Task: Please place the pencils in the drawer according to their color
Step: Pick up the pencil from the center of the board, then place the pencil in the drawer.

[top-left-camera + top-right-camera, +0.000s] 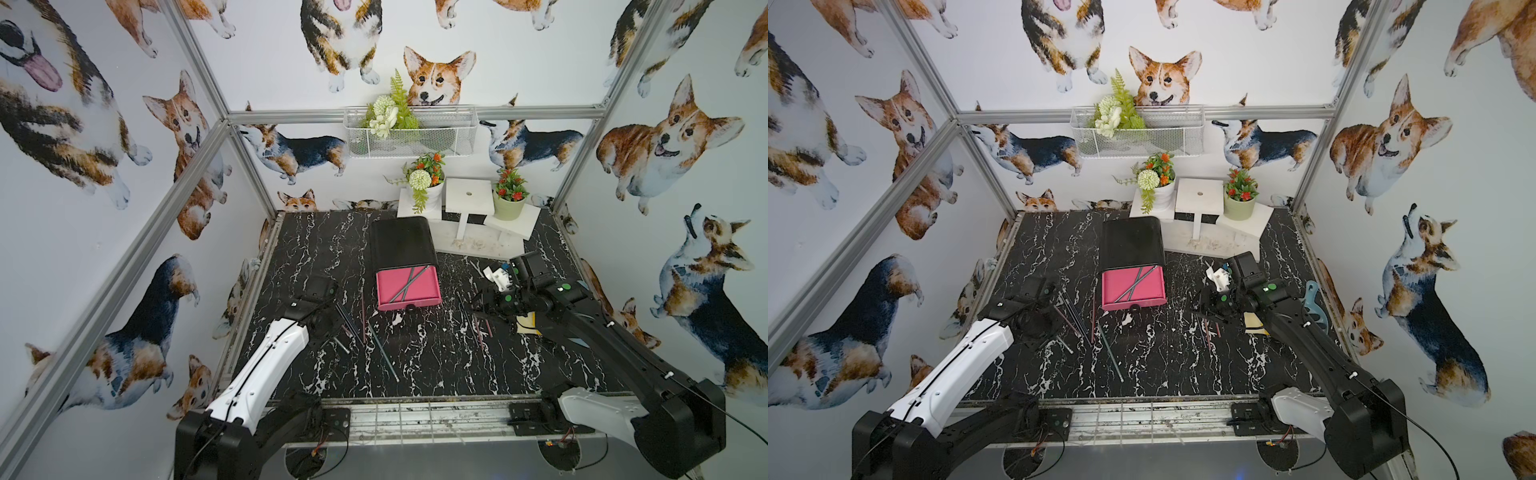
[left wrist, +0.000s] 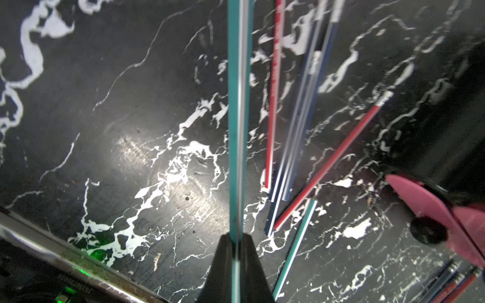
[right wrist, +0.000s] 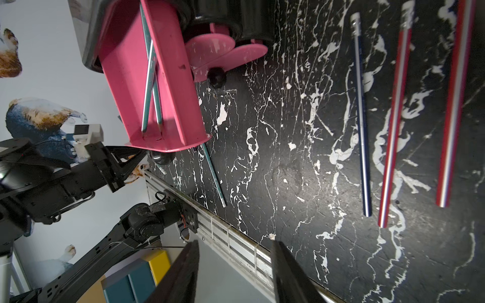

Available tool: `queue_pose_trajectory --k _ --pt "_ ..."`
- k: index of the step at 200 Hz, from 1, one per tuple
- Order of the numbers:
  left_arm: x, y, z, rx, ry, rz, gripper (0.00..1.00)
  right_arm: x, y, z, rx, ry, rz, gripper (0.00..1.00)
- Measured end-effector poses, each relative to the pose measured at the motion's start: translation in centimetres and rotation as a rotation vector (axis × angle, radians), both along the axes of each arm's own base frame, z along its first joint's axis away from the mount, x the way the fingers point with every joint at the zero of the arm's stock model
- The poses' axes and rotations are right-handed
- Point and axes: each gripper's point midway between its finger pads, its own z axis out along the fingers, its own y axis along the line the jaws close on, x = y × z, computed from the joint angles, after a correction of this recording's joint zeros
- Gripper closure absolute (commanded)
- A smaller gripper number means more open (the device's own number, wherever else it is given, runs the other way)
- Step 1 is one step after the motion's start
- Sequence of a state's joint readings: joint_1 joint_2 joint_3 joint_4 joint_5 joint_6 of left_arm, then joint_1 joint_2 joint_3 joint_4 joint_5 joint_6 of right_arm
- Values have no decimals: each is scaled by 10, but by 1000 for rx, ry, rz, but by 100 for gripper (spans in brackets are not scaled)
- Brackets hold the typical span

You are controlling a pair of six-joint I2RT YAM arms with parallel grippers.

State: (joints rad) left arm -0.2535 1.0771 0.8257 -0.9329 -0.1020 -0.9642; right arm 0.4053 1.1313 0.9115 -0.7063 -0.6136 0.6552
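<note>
In the left wrist view my left gripper point(image 2: 237, 236) is shut on a green pencil point(image 2: 237, 105) that runs straight out from between its fingers, above the black marble table. Beside it on the table lie red pencils point(image 2: 274, 94), blue pencils point(image 2: 301, 118) and another green one point(image 2: 296, 244). A pink drawer point(image 1: 409, 286) stands pulled out of the black cabinet point(image 1: 401, 241), with two crossed green pencils point(image 3: 151, 78) inside. My right gripper point(image 3: 235, 251) is open and holds nothing. It hovers right of the drawer, near a blue pencil point(image 3: 362, 126) and two red ones point(image 3: 396, 126).
A lower pink drawer front with a black knob point(image 3: 216, 76) juts out under the open one. A white stand with potted plants point(image 1: 469, 195) fills the back right. A yellow pad point(image 1: 528, 324) lies under the right arm. A metal rail point(image 1: 415, 419) edges the table front.
</note>
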Motion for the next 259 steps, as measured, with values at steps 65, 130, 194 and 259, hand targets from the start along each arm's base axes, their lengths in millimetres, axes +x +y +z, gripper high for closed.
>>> queue_pose_trajectory --k 65,130,194,259 --pt "49 -19 98 92 -199 -404 100 9 -20 7 -21 -56 -102 50" --pt "65 -67 141 28 -259 -798 100 16 -37 8 -59 -90 -181 44" --pt "61 -126 148 -35 -155 -1151 100 17 -66 -1 -189 -135 -281 22" --pt "49 -178 126 -48 29 -1441 100 15 -85 -3 -260 -172 -357 0"
